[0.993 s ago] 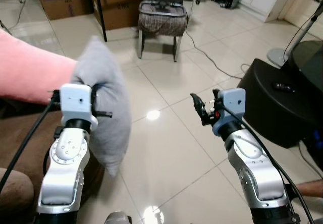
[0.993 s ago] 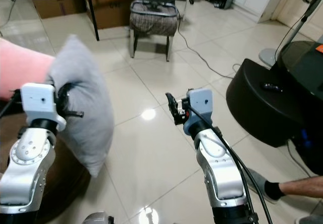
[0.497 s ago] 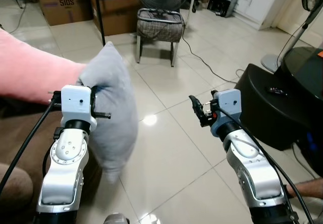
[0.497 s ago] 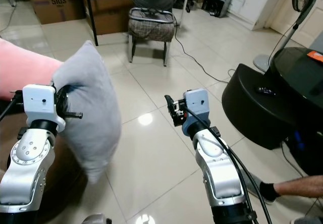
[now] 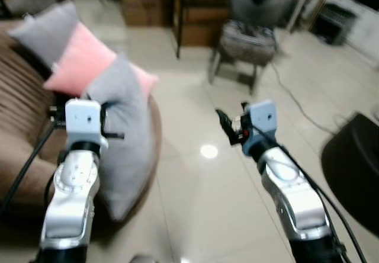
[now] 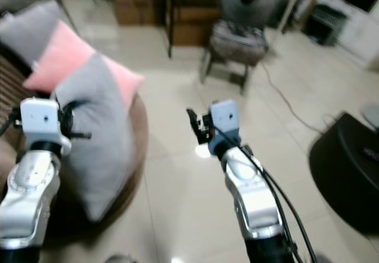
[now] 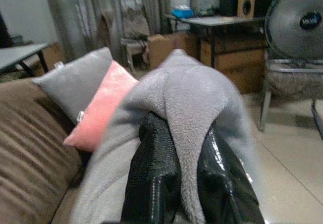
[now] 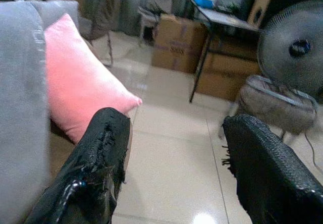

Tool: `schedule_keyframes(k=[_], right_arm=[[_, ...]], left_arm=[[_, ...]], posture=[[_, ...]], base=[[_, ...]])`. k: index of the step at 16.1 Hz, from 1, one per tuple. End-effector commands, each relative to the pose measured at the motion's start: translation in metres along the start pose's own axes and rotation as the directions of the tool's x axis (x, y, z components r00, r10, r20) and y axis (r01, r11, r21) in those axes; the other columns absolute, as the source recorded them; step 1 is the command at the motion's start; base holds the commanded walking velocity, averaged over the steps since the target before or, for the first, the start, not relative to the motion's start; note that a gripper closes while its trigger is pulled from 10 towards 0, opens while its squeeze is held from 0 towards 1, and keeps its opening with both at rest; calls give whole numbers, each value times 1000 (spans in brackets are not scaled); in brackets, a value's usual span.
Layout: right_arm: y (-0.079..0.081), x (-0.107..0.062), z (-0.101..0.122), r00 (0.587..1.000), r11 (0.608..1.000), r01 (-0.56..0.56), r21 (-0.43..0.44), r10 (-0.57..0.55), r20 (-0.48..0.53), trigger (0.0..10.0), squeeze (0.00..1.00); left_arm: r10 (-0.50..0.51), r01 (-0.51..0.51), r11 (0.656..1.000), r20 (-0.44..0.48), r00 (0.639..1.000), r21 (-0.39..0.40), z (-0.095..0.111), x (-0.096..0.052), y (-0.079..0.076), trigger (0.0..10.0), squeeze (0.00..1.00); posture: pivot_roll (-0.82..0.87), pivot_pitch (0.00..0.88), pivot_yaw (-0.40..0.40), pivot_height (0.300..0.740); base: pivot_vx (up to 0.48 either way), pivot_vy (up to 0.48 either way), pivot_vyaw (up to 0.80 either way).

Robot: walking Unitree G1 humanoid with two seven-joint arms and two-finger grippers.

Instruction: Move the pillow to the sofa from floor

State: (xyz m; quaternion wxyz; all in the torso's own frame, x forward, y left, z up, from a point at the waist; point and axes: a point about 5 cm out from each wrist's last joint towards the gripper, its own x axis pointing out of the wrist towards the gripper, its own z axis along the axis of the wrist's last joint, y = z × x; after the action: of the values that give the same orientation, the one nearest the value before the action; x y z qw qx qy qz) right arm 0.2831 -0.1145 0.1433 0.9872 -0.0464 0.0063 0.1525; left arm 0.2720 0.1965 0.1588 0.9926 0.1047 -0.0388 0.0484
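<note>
The grey pillow (image 5: 121, 138) is off the floor, pinched in the left hand (image 7: 176, 178) at the brown sofa (image 5: 23, 127) edge near a pink cushion (image 5: 83, 61), release apparently remaining, while the right hand (image 8: 174, 173) hovers apart, holding nothing.

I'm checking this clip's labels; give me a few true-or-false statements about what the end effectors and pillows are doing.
1. The left end effector pinches the grey pillow. True.
2. The right end effector grips a pink pillow. False: it is open and holds nothing.
3. A pink pillow lies on the brown sofa. True.
4. The held pillow lies flat on the floor. False: it hangs from the end effector beside the sofa.
</note>
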Motion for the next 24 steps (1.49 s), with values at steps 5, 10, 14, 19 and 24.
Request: schedule_keyframes(k=[5, 10, 14, 19, 24], right_arm=[[-8, 0, -3, 1000, 1000, 26, -10, -26, -11, 10000, 0], [-10, 0, -6, 999, 999, 45, -13, -46, -17, 10000, 0], [-10, 0, -6, 999, 999, 45, -19, -46, -17, 10000, 0], [-10, 0, -7, 999, 999, 48, -25, -48, -18, 10000, 0], [-11, 0, -7, 999, 998, 53, -30, -53, -12, 10000, 0]], left_arm=[[-23, 23, 1000, 93, 995, 0, 18, 4, -5, 10000, 0], [-39, 39, 999, 94, 995, -2, 17, 5, -8, 10000, 0], [-60, 60, 998, 94, 994, 1, 18, 7, -12, 10000, 0], [-74, 75, 997, 101, 992, 1, 18, 8, -13, 10000, 0], [-109, 108, 994, 107, 988, 9, 19, 11, -18, 10000, 0]], posture=[[130, 0, -84, 740], [131, 0, -84, 740], [131, 0, -84, 740], [128, 0, -78, 740], [122, 0, -60, 740]], base=[[320, 0, 800], [321, 0, 320], [326, 0, 0], [333, 0, 0], [353, 0, 0]])
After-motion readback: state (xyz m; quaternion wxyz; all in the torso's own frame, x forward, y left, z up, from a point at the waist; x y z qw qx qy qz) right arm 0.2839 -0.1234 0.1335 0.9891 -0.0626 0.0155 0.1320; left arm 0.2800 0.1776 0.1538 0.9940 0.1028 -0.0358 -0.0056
